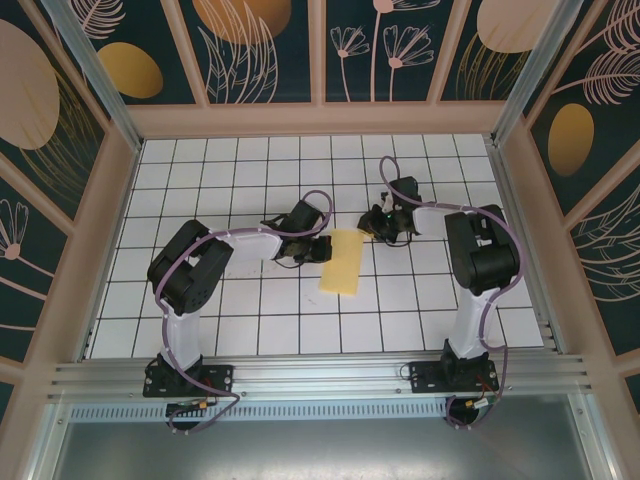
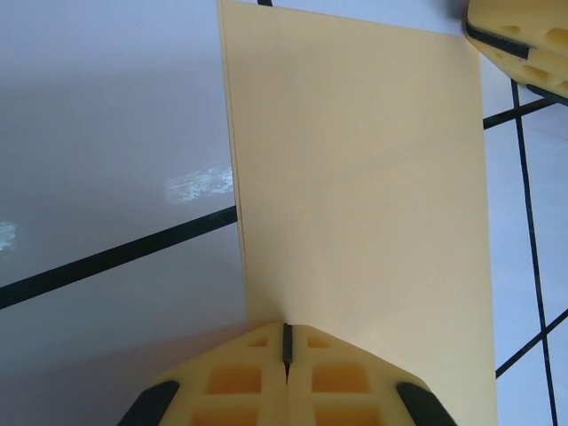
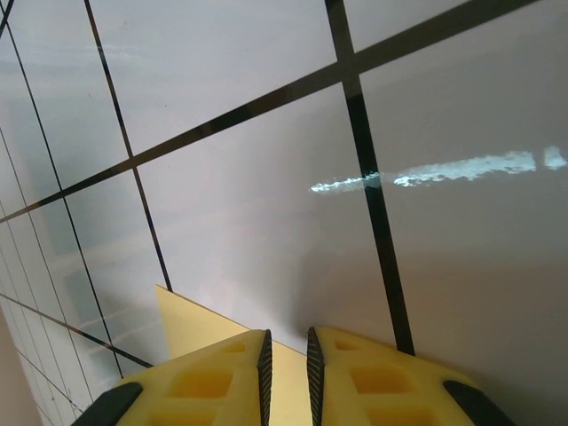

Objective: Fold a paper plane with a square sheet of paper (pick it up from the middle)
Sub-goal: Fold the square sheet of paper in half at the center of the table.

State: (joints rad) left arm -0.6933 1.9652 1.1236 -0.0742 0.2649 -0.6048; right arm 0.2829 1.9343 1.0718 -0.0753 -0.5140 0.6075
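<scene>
Where paper [image 1: 341, 262] lies, white gridded table [image 1: 220, 180], floral walls [image 1: 260, 50]

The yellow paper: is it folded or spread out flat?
Folded. The yellow paper lies as a narrow rectangle, not a square, and its long edge seems doubled in the left wrist view.

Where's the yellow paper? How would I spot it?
Look at the white tiled table with black grid lines. Near its middle, between the left robot arm and the right robot arm, sits the pale-yellow rectangular sheet of paper. Its plain yellow stands out from the white tiles and dark arms.
</scene>
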